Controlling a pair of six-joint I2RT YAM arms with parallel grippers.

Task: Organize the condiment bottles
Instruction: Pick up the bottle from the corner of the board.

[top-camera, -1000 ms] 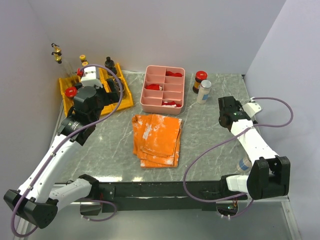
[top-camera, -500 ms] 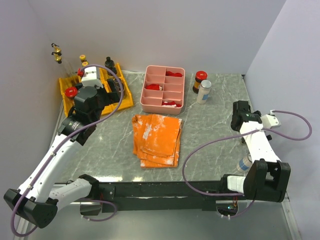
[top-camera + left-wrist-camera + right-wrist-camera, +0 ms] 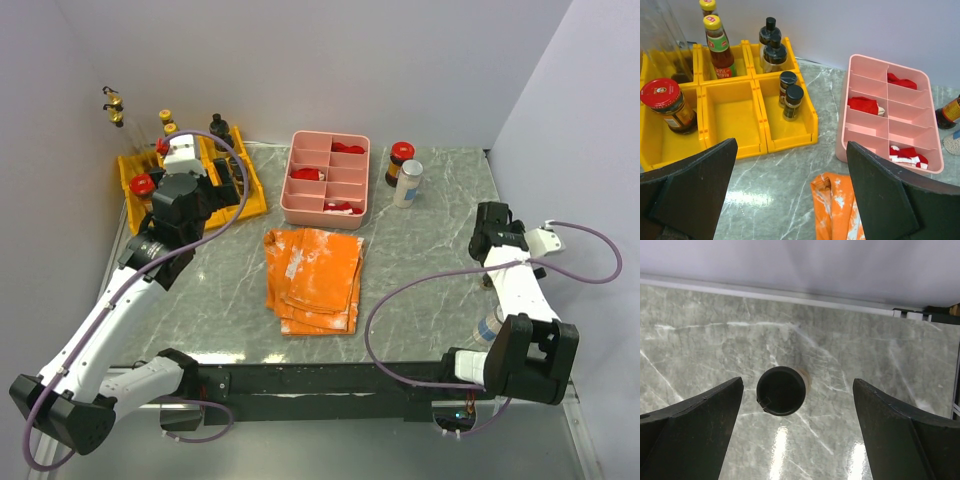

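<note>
The right gripper [image 3: 798, 381] hangs with its jaws spread wide and holds nothing. A black-capped bottle [image 3: 781, 390] stands upright on the marble table [image 3: 880, 340] below, between the jaws and untouched. The left gripper [image 3: 791, 145] is likewise wide open and empty, near the yellow bins [image 3: 787, 136]. These hold a red-lidded jar [image 3: 666, 105], 2 yellow-capped sauce bottles [image 3: 717, 47], 2 small black-capped shakers [image 3: 790, 95] and 2 dark bottles [image 3: 774, 50]. Just right of the pink tray [image 3: 325, 220] stand 2 more, close together: a red-capped jar [image 3: 401, 160] and a silver-capped bottle [image 3: 408, 184] — an orange cloth [image 3: 315, 275] lies in front of the tray
</note>
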